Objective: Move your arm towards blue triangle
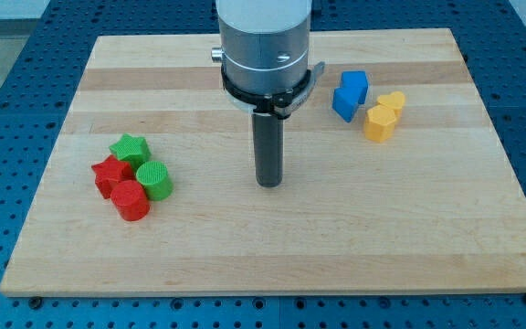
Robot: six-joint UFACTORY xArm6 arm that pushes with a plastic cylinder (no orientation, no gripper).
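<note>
My tip [269,184] rests on the wooden board [272,256] near its middle, under the grey arm head [265,46]. Two blue blocks lie touching each other at the view's upper right: one [355,85] higher and one [343,104] lower and to the left. From this angle I cannot tell which of them is the triangle. They are up and to the right of my tip, well apart from it. My tip touches no block.
A yellow block [392,100] and a yellow hexagon-like block [381,122] sit just right of the blue pair. At the view's left lie a green star [129,147], a green cylinder [155,180], a red star [110,172] and a red cylinder [131,201].
</note>
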